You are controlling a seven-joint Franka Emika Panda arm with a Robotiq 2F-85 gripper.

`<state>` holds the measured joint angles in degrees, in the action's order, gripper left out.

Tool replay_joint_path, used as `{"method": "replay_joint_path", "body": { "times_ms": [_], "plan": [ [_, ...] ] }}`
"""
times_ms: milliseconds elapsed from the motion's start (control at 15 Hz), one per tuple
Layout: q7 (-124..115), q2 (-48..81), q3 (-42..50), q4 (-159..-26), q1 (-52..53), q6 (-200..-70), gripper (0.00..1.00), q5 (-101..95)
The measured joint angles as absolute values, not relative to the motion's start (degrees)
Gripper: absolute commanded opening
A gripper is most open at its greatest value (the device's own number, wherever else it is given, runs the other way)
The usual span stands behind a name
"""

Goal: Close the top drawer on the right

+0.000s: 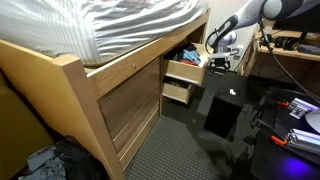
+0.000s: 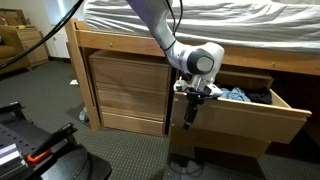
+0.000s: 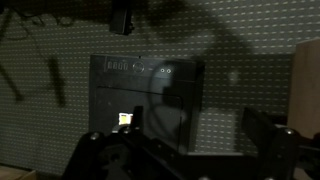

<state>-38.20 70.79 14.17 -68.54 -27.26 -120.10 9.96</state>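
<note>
The top drawer [image 1: 186, 70] of the bed frame's right-hand stack stands pulled out, with dark blue fabric [image 1: 190, 56] inside. In the other exterior view its flat front [image 2: 262, 116] juts toward the room and the blue fabric [image 2: 236, 95] shows over the rim. My gripper [image 2: 189, 108] hangs fingers down just in front of the drawer's front, at one end of it; it also shows in an exterior view [image 1: 219, 58]. In the wrist view its fingers [image 3: 200, 135] are spread apart with a black box on the carpet seen between them. It holds nothing.
A smaller, shallower drawer [image 1: 177, 93] below is also pulled out. A black box [image 1: 224, 106] stands on the carpet under the gripper and shows in the wrist view [image 3: 150, 95]. Closed drawers [image 2: 126, 88] fill the other stack. Equipment [image 1: 295, 120] lies on the floor nearby.
</note>
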Motion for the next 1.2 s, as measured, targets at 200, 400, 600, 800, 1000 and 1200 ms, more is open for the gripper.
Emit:
{"method": "replay_joint_path", "body": {
  "times_ms": [200, 400, 600, 800, 1000, 1200],
  "plan": [
    [-35.0, 70.6, 11.9, -68.5, -29.1, -121.9, 1.00, 12.9],
    [-35.9, 70.7, 10.7, -68.5, -28.8, -121.5, 1.00, 13.8],
    [-39.4, 70.9, 11.5, -67.6, -26.3, -118.1, 1.00, 13.7],
    [-40.1, 70.9, 11.8, -67.5, -25.3, -118.3, 1.00, 13.6],
    [-39.3, 70.9, 11.4, -68.9, -25.3, -125.0, 1.00, 13.8],
    [-38.3, 70.7, 8.8, -72.4, -23.4, -137.0, 1.00, 13.9]
  ]
}}
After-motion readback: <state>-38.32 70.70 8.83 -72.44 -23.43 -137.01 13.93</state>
